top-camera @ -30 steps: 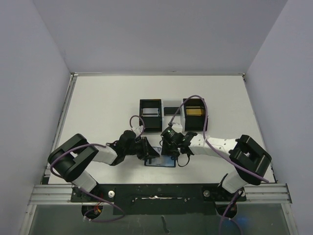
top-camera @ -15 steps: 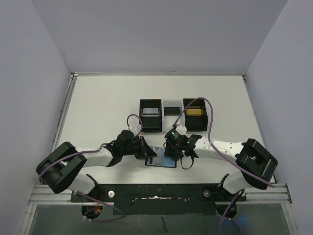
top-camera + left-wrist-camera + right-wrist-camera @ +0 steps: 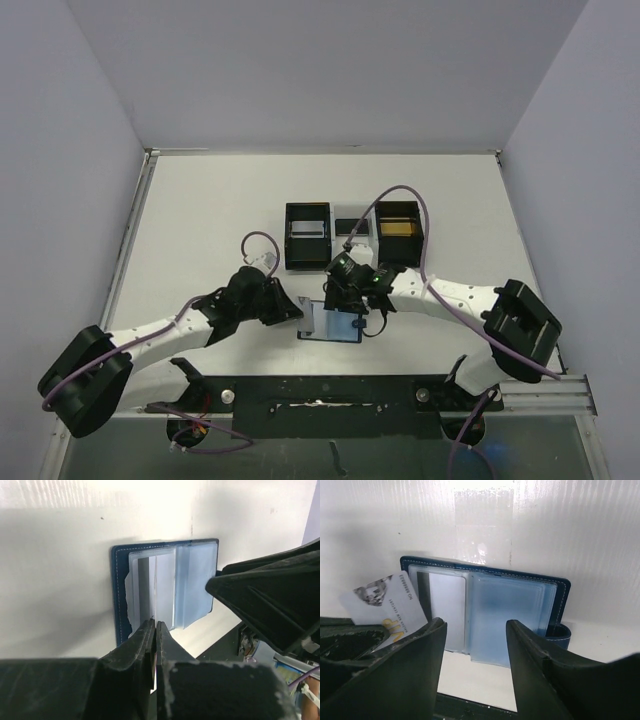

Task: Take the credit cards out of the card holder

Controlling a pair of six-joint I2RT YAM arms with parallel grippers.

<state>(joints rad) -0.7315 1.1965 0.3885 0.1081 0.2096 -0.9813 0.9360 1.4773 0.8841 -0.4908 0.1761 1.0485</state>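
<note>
So everything's on the white table (image 3: 200, 220). At the back are two black boxes (image 3: 289, 240), one with something gold in it and one with something grey, so I'd guess a couple of cards are already out.

The blue card holder (image 3: 340, 330) lies open and flat near the arm bases, clear sleeves facing up. The step in hand looks like pulling one card free. The left gripper (image 3: 155, 630) is pinched tight on a white card (image 3: 385, 607), which sticks out tilted on the left arm's side of the holder. I can't tell if a corner is still in the sleeve.

The right gripper (image 3: 476, 627) hangs just over the holder's pages, jaws roughly half apart with nothing between them.

Next move, I reckon: slide that card clear sideways without dragging the holder along. The right one may need to pin the holder down.
</note>
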